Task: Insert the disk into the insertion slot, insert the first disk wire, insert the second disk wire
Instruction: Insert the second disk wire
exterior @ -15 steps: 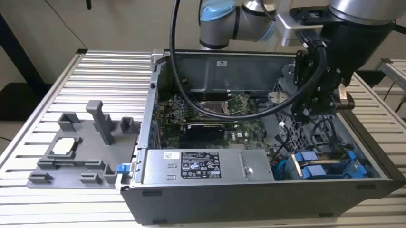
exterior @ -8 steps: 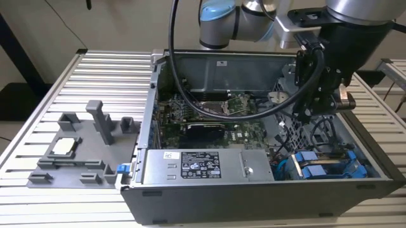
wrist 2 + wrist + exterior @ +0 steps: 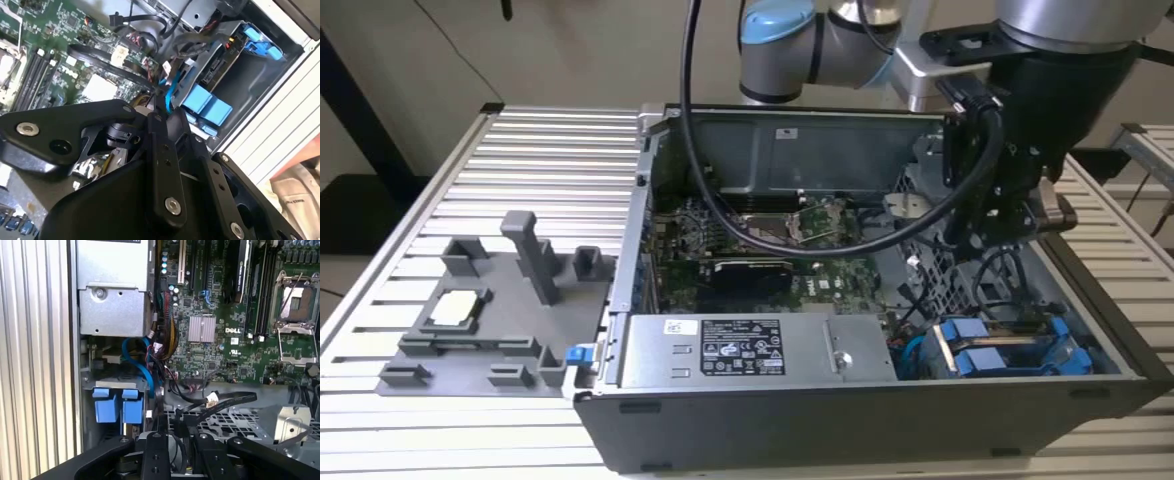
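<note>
The disk sits in the insertion slot point(image 3: 107, 382) at the case's front corner, on the exterior view's right. Its blue carrier point(image 3: 987, 358) point(image 3: 206, 106) point(image 3: 114, 405) has two tabs facing out. My gripper point(image 3: 994, 240) point(image 3: 157, 102) point(image 3: 179, 427) hangs inside the case just above and behind the drive cage. It is part open at the end of a flat black disk wire point(image 3: 225, 400) point(image 3: 100, 55) with a white tag. A blue wire point(image 3: 142, 365) point(image 3: 170, 90) curls from the motherboard side down to the disk.
The open case lies on a slatted aluminium table point(image 3: 520, 140). A grey power supply box point(image 3: 747, 350) fills its front. The green motherboard point(image 3: 215, 340) lies behind. A perforated bracket point(image 3: 240, 420) is under my gripper. A grey parts fixture point(image 3: 480, 320) stands outside on the exterior view's left.
</note>
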`<act>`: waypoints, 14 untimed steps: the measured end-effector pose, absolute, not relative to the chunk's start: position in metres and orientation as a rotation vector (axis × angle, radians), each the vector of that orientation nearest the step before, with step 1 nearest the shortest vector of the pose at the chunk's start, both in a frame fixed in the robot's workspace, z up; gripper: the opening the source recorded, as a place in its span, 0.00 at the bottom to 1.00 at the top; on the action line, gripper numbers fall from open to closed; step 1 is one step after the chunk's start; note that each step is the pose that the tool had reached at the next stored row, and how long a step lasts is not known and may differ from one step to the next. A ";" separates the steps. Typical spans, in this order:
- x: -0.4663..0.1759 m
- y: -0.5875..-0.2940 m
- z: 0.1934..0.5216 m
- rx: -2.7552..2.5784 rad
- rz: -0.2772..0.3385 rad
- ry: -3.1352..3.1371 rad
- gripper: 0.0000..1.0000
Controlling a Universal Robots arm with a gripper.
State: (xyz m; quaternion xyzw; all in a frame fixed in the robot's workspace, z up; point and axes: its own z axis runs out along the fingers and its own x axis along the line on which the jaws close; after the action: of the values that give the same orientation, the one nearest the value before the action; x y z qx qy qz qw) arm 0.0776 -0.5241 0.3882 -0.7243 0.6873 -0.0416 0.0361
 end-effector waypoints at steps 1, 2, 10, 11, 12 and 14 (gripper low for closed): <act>0.078 -0.523 0.388 -2.233 -0.135 2.107 0.27; 0.078 -0.521 0.387 -2.241 -0.140 2.101 0.27; 0.077 -0.516 0.385 -2.260 -0.154 2.082 0.35; 0.077 -0.516 0.385 -2.258 -0.159 2.081 0.35; 0.077 -0.515 0.384 -2.256 -0.164 2.078 0.40; 0.077 -0.515 0.383 -2.252 -0.172 2.075 0.47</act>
State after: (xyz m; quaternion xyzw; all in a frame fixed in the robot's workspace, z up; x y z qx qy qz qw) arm 0.0773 -0.5149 0.3826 -0.7337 0.6761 -0.0560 0.0375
